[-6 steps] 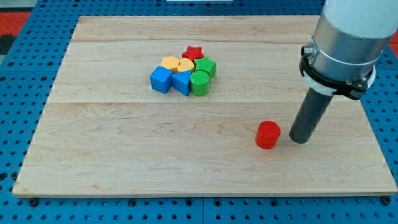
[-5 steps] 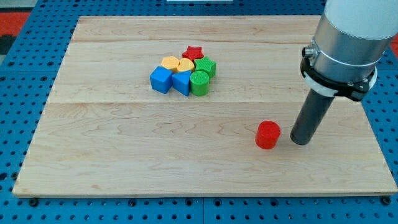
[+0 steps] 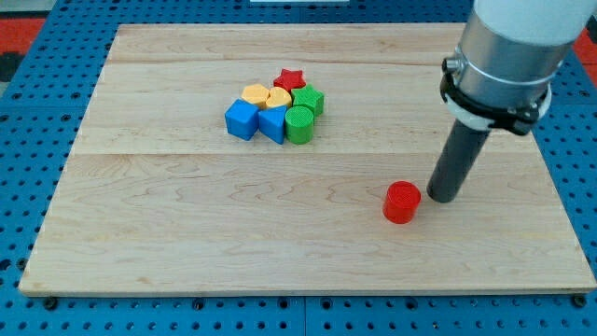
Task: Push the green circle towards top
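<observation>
Tip (image 3: 442, 198) bare, holds nothing, just right of red cyl (image 3: 402, 203) | green circle (image 3: 298, 123) packed in cluster's lower right, well apart | you'd approach from below, since push goes up

The green circle (image 3: 298, 123) is being seen as a short, upright cylinder with a flat round top and finely ribbed sides, bright green all over. It is being shown standing flat on the wooden board, left of the view's centre and in the upper half. It is being kept at the right-hand lower corner of a tight cluster of blocks, pressed against the blue block (image 3: 273, 122) on its left and the green block (image 3: 309, 99) just above it.
</observation>
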Controlling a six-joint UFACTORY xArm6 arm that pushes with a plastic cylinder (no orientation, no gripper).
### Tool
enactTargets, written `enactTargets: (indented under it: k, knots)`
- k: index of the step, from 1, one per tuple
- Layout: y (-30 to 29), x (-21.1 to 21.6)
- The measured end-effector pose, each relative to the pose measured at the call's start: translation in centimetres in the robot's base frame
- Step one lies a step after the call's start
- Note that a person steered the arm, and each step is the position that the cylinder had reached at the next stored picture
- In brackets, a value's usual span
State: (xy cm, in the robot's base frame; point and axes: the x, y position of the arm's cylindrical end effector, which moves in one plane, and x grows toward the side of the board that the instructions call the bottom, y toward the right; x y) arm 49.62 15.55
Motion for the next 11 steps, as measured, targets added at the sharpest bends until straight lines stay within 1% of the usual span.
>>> enactTargets:
  k: [2, 4, 6, 7, 11]
  knots:
    - [-11.4, -6.6]
    - [-15.1, -4.1]
    - [-15.3, -9.2]
    - [-15.3, -9.3]
    - [-12.2, -17.7]
